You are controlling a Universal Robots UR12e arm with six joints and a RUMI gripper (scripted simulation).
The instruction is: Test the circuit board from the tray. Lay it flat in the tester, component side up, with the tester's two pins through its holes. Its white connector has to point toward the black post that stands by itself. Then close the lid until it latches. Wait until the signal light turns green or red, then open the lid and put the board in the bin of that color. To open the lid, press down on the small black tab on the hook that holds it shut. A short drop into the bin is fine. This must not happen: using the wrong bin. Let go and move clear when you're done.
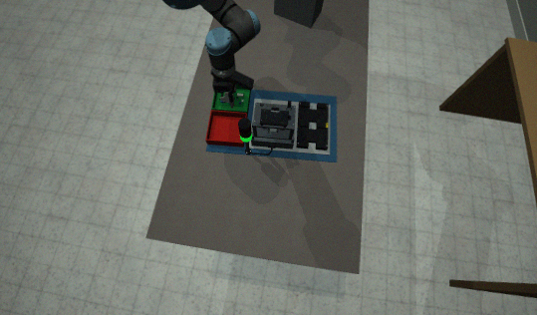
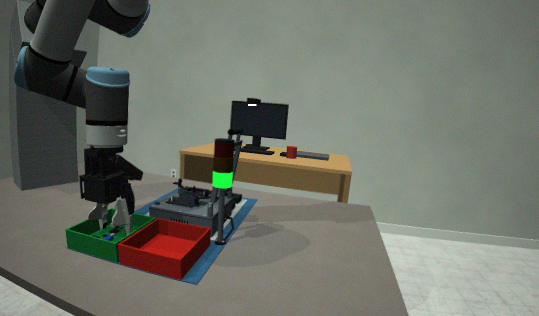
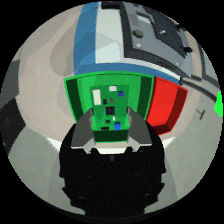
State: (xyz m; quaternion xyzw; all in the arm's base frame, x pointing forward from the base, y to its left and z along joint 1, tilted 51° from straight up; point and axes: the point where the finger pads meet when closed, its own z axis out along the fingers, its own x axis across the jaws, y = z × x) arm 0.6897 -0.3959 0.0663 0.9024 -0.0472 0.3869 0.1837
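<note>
Grey wall and a wooden desk (image 1: 532, 100) (image 2: 264, 170) sit beyond the table (image 1: 258, 224) (image 2: 289, 295) (image 3: 45, 85). The tool (image 1: 229, 101) (image 2: 115, 230) (image 3: 109, 107) points down into the green bin (image 1: 213, 103) (image 2: 91, 245) (image 3: 72, 97), part-open, its fingers seemingly pinching the circuit board (image 1: 239, 98) (image 2: 108, 237) (image 3: 111, 100) by opposite side edges. The board lies inside that bin's walls, approx. level, component side up; whether it touches the floor, can't tell.

Handling, est.: light, thin, stiff, but fragile w/ raised parts. Bare edges are the right hold; a hard squeeze could bow it or let it slip, and the white connector shouldn't take load. Short drop OK; fingers should open only a bit, given the close walls, then rise straight.

Next out, the red bin (image 1: 208, 131) (image 2: 151, 260) (image 3: 172, 117) has no board; the signal light (image 1: 246, 138) (image 2: 222, 180) (image 3: 219, 105) glows green, so the bin matches. The tester (image 1: 273, 142) (image 2: 171, 212) (image 3: 145, 42) stands beside.
</note>
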